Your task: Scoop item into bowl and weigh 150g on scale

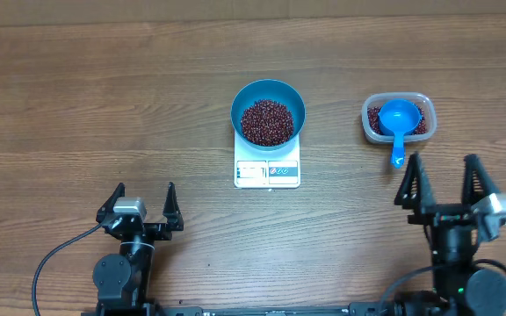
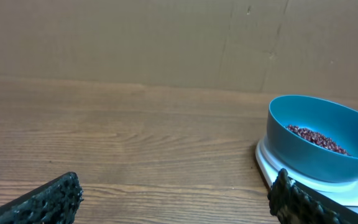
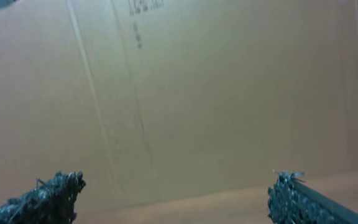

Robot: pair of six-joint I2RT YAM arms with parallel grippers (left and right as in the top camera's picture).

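Both claws stand wide and empty: left gripper (image 1: 144,197) and right gripper (image 1: 444,171) sit well apart from everything. Dark beans (image 1: 267,123) cover the bottom of the blue bowl (image 1: 268,88), which rests on the scale (image 1: 279,172); the scoop (image 1: 399,118) lies in the tub (image 1: 425,107). Scooping looks largely done, but the display (image 1: 253,173) is too small to read, leaving the weight unconfirmed. Only the overhead shows tub and scoop; the left wrist sees the bowl side-on, the right wrist just a brown wall (image 3: 229,93).

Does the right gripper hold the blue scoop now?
No, the scoop lies in the clear tub, and the right gripper stands open and holds nothing.
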